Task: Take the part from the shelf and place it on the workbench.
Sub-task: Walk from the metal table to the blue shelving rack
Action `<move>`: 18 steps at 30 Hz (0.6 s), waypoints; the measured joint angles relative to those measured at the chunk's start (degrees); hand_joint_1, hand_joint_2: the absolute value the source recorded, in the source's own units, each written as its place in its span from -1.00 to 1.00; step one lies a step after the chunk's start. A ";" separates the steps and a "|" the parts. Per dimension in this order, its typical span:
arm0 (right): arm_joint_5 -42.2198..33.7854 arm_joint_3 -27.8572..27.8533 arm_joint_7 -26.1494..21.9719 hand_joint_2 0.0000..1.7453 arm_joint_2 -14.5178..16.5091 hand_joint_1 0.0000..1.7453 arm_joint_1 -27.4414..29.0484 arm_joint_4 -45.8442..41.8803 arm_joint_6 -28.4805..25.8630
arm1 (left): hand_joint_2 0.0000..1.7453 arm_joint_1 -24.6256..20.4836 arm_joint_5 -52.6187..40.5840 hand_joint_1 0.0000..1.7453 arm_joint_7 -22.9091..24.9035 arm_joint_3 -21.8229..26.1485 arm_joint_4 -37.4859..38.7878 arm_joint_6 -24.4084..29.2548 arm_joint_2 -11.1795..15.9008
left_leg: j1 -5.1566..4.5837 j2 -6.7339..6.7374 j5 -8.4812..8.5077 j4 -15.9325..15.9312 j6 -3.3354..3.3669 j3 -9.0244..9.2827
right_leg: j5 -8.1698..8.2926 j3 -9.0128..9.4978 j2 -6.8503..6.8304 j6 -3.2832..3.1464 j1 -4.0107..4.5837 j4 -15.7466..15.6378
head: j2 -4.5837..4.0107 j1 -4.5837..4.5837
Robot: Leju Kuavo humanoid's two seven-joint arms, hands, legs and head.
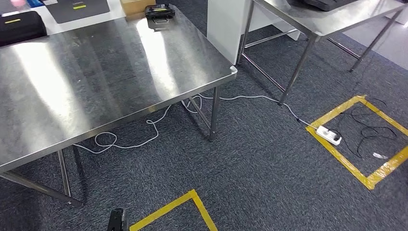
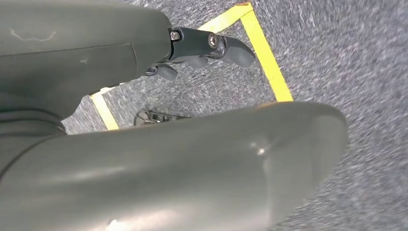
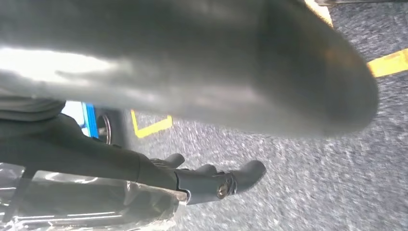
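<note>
1. Right robot hand is open and empty above grey carpet.
2. Left robot hand hangs over the yellow tape, fingers loosely curled, holding nothing.
3. Steel surface stands ahead.

A grey carpet covers the floor. At 10 o'clock stands a steel desk, which is the workbench's neighbour or not, cannot tell. On its far edge, at 12 o'clock, sits a black device beside a cardboard box. A black case lies at 10 o'clock. A white cable trails under the desk to a power strip at 3 o'clock, inside a yellow tape square. More yellow tape lies at 6 o'clock.
</note>
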 joint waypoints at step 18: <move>0.30 -0.06 1.38 -1.00 0.58 -1.00 0.07 0.04 -0.21 | -1.00 -0.22 -0.65 -1.00 0.75 -0.04 0.19 0.17 0.27 | 0.50 -1.94 -7.21 14.43 -3.14 -4.88 | 6.43 9.65 2.84 -1.29 -0.55 -16.40 | 0.00 -0.44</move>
